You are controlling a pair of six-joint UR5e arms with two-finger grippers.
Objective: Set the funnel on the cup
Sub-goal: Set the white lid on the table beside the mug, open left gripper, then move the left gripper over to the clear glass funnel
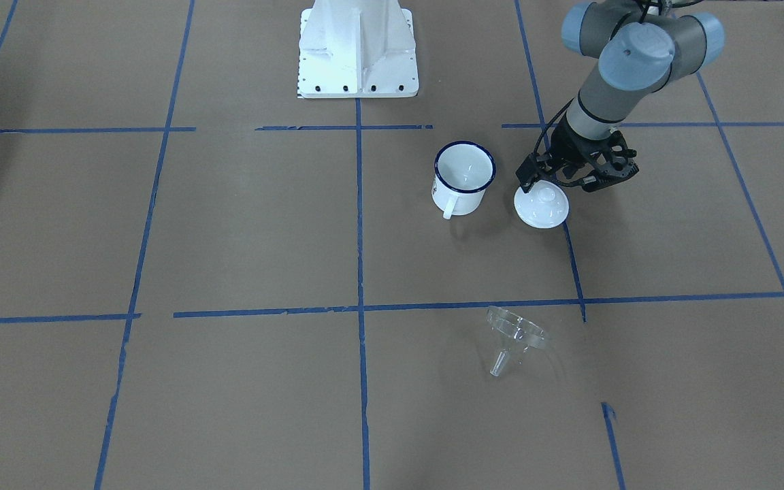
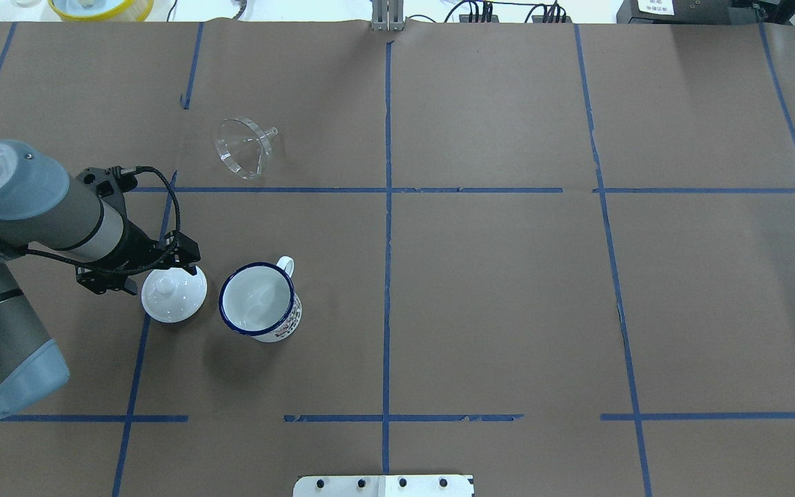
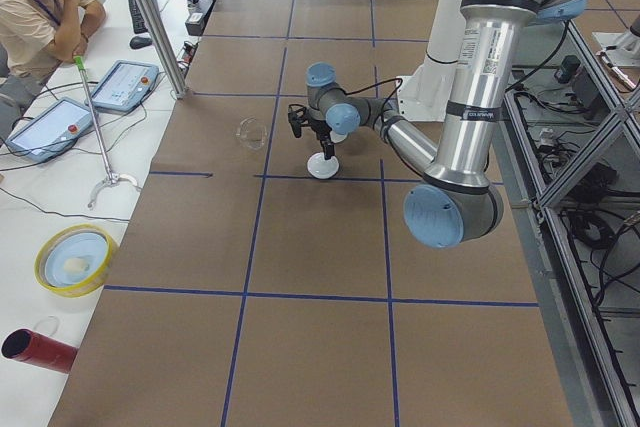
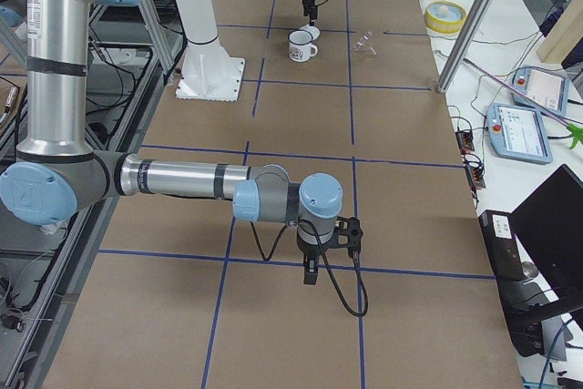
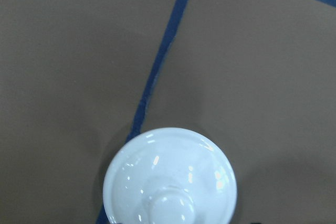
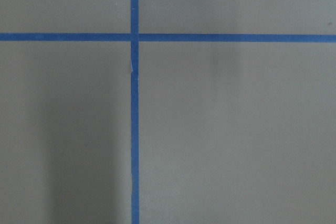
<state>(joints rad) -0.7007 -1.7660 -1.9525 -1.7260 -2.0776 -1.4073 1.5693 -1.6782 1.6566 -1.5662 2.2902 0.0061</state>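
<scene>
The clear plastic funnel lies on its side on the brown table, spout towards the front; it also shows in the overhead view. The white enamel cup with a dark blue rim stands upright and uncovered, also in the overhead view. My left gripper hangs just above the edge of a round white knobbed lid beside the cup, far from the funnel. Its jaws appear open and hold nothing. My right gripper shows only in the exterior right view, low over bare table; it is open.
The lid lies flat on a blue tape line, close to the cup's side. The white robot base stands behind the cup. Blue tape lines divide the brown paper table. An operator sits beyond the far table edge.
</scene>
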